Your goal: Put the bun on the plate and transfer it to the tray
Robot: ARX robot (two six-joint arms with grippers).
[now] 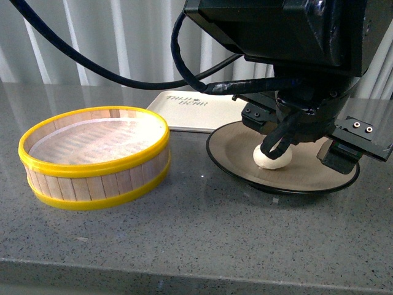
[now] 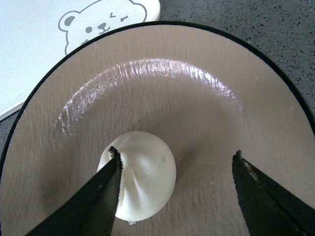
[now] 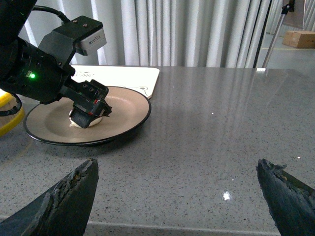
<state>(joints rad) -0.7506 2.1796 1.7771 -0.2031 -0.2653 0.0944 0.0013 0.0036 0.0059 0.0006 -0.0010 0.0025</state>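
- Left wrist view: the bun sat on the plate. Left jaws were spread, one tip at its side (bear print on the tray).
- The front and right wrist views showed the basket beside the plate.
- Right wrist view: right jaws were released above the surface, away from the plate.

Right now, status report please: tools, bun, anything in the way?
Left tool open over bun, bun on plate. Right tool open, empty. Tray behind plate; steamer basket clear of both.
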